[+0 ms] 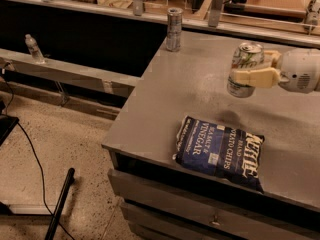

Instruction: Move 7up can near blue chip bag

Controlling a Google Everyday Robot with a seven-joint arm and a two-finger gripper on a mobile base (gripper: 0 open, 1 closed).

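Step logged: carry. My cream two-finger gripper (248,76), reaching in from the right, had its fingers clamped on the white-and-green 7up can (244,59). The can hung above the grey table (165,99), on the far side of the dark navy crinkly chip bag (220,151). Next, I judged: lower beside the bag, release. Count: two cans, including one slim silver can (174,29) far left; one bag.

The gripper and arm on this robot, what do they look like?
The gripper, at the right above the grey table, has flat, cream-coloured fingers with squared edges. Behind it sits a rounded white wrist housing with a small dark mark on its side. No cables or lettering show.
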